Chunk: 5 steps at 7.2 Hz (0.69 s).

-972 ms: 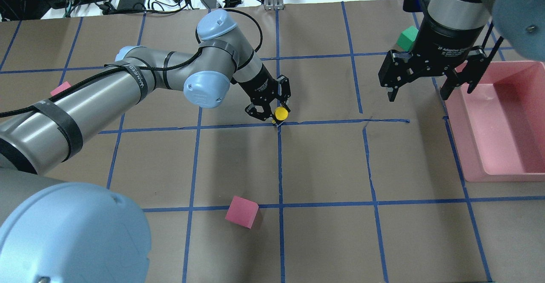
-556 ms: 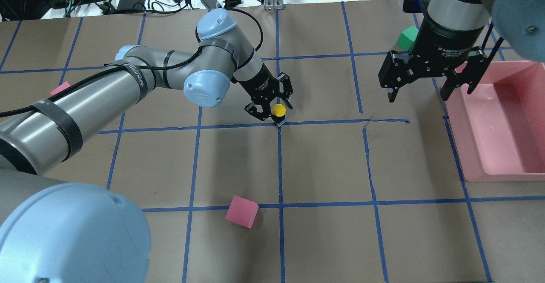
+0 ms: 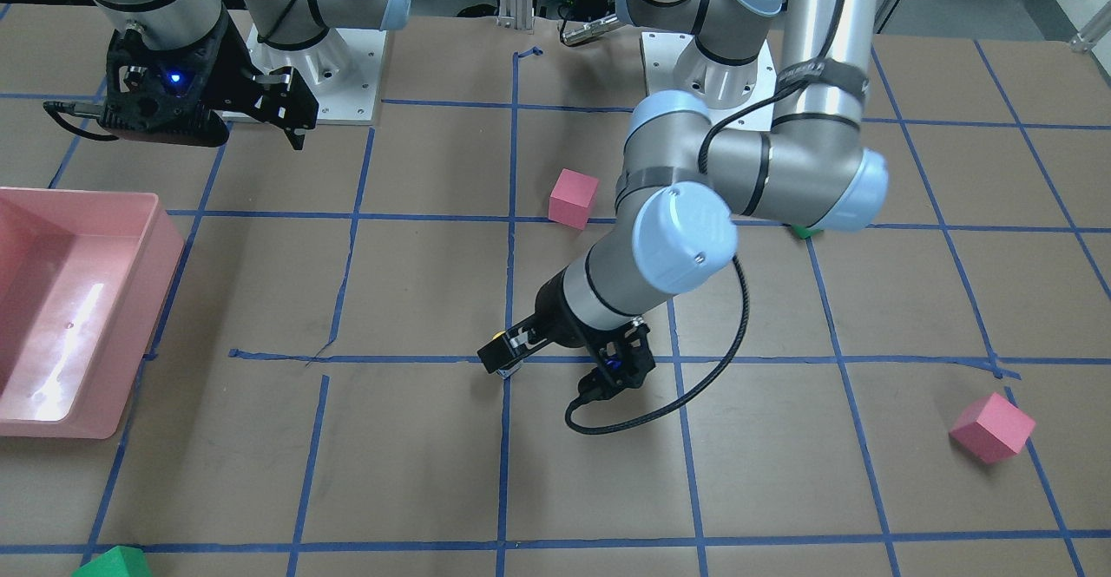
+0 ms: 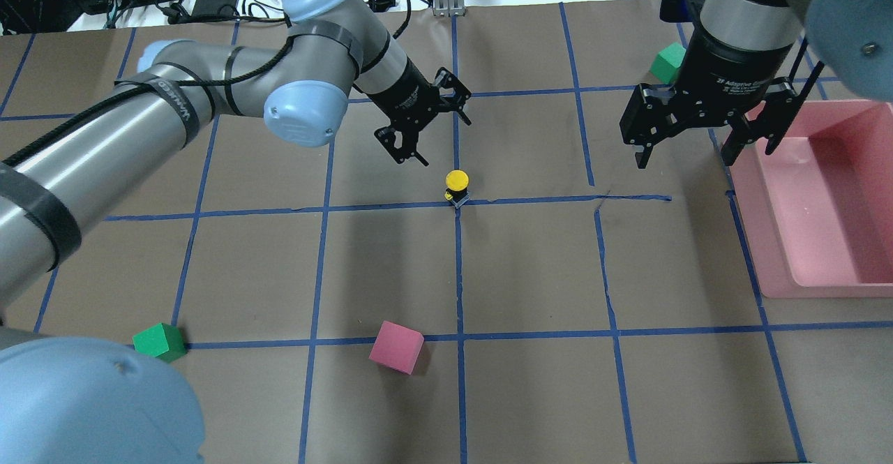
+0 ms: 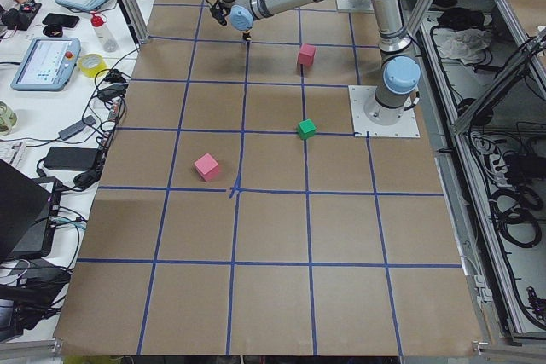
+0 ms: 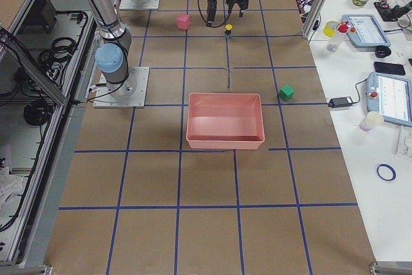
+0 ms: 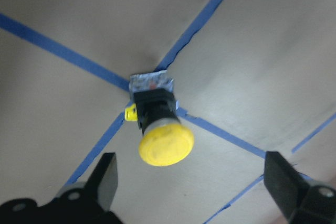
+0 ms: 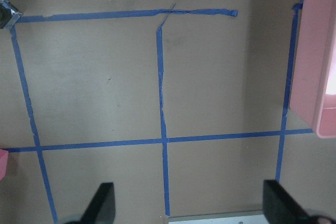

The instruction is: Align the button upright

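Observation:
The button (image 4: pixel 457 181), with its yellow cap, black body and silvery base, stands upright on a blue tape crossing at the table's middle. It touches no gripper. My left gripper (image 4: pixel 436 136) is open and empty, raised behind and to the left of the button. In the left wrist view the button (image 7: pixel 160 129) sits between and beyond the spread fingers (image 7: pixel 105 177). It also shows in the exterior right view (image 6: pixel 228 28). My right gripper (image 4: pixel 687 157) is open and empty, hovering at the right beside the pink bin.
A pink bin (image 4: pixel 753 206) stands at the right edge. A pink cube (image 4: pixel 396 347) lies at the near middle and a green cube (image 4: pixel 160 342) at the near left. Another green cube (image 4: pixel 668 61) sits at the far right, behind the right gripper.
My left gripper has let go of the button, opened wider, and risen back toward the far left. The button stays upright on the tape crossing. The right arm has not moved.

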### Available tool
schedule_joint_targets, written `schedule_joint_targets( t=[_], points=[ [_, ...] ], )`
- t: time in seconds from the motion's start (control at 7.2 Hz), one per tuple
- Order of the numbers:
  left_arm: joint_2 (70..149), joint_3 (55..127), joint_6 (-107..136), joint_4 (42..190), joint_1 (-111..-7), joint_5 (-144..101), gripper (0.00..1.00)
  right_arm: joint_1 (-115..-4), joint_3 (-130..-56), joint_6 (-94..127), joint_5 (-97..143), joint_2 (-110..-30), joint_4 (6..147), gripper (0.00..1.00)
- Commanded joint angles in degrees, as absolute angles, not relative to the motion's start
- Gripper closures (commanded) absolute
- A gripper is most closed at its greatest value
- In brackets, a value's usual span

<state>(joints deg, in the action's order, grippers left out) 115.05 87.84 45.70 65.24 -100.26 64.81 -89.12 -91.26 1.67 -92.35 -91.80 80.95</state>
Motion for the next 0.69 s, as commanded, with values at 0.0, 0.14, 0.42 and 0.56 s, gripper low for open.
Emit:
schedule_joint_targets(
  t=[0.0, 0.14, 0.42, 0.56],
  points=[
    [106.3, 85.6, 44.3, 75.0, -99.5, 64.9, 0.0, -89.1, -91.3, 1.7, -92.4, -91.8, 80.9, 0.0],
    [102.3, 84.6, 43.2, 80.2, -99.5, 66.7, 0.0, -89.1, -91.3, 1.7, -92.4, -91.8, 80.9, 0.0],
    [95.9, 85.1, 32.8, 88.9, -99.3, 75.8, 0.0, -89.1, -91.2, 1.7, -92.4, -91.8, 80.9, 0.0],
    [95.3, 85.9, 19.6, 88.7, -99.1, 82.3, 0.0, -89.1, -91.2, 1.7, -92.3, -91.8, 80.9, 0.0]
  ],
)
